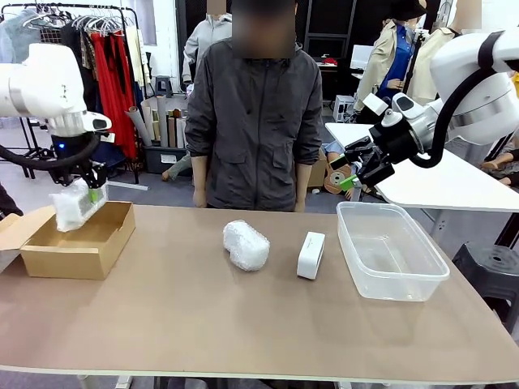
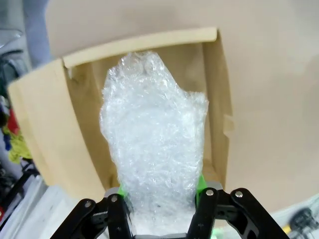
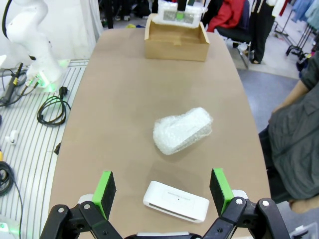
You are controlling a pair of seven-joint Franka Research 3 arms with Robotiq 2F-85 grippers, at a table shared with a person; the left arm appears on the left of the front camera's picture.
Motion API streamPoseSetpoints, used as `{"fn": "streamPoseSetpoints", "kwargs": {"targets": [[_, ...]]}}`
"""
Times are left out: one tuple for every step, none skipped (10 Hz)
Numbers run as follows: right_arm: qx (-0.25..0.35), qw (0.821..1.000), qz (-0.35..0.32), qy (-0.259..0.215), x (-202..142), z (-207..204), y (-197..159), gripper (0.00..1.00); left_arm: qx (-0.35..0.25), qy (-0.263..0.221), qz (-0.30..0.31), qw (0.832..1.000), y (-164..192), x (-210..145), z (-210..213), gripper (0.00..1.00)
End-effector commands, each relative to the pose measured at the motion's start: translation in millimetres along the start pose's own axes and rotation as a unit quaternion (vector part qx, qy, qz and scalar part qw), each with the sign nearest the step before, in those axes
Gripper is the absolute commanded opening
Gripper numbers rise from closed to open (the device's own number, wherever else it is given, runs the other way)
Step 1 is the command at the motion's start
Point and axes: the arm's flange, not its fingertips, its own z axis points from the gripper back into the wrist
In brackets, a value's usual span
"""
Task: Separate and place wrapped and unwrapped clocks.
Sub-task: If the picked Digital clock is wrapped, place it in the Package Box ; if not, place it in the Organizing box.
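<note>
Over the box (image 1: 71, 261), left pincer (image 1: 95, 194) grips bundle (image 1: 69, 208).

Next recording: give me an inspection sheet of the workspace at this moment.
Surface: brown table, shared with a person.
Job's things: blocky wrapped bundle held above the cardboard box at the left; rounded wrapped bundle and bare white clock apart at mid-table.
Clutter: nothing seen; a clear tub stands at the right.
Grippers: left gripper shut on the blocky wrapped bundle; right gripper open, raised, facing the bare white clock.
Cables: loose cables on the ribbed metal platform beside the table.
Surroundings: person standing at the far side; clothes rack behind.
</note>
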Motion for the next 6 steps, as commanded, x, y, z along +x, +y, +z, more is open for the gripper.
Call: {"fn": "streamPoseSetpoints", "kwargs": {"targets": [[0.002, 1.000, 0.003, 0.003, 0.8, 1.1, 0.6, 1.00, 0.020, -0.024, -0.003, 1.000, 5.2, -15.0, -18.4, 0.00], [0.002, 1.000, 0.003, 0.003, 0.8, 1.1, 0.6, 1.00, 0.024, -0.021, -0.002, 0.999, 10.5, -12.7, -26.0, 0.00], [0.002, 1.000, 0.003, 0.003, 0.8, 1.1, 0.6, 1.00, 0.039, -0.018, 0.002, 0.999, 13.0, -11.6, -34.4, 0.00], [0.002, 1.000, 0.003, 0.003, 0.8, 1.1, 0.6, 1.00, 0.066, -0.024, 0.005, 0.997, 14.6, -10.4, -43.1, 0.00], [0.002, 1.000, 0.003, 0.003, 0.8, 1.1, 0.6, 1.00, 0.074, -0.027, -0.006, 0.997, 15.4, -8.4, -51.0, 0.00], [0.002, 1.000, 0.003, 0.003, 0.8, 1.1, 0.6, 1.00, 0.077, -0.025, -0.007, 0.997, 14.5, -8.3, -56.9, 0.00]]}}
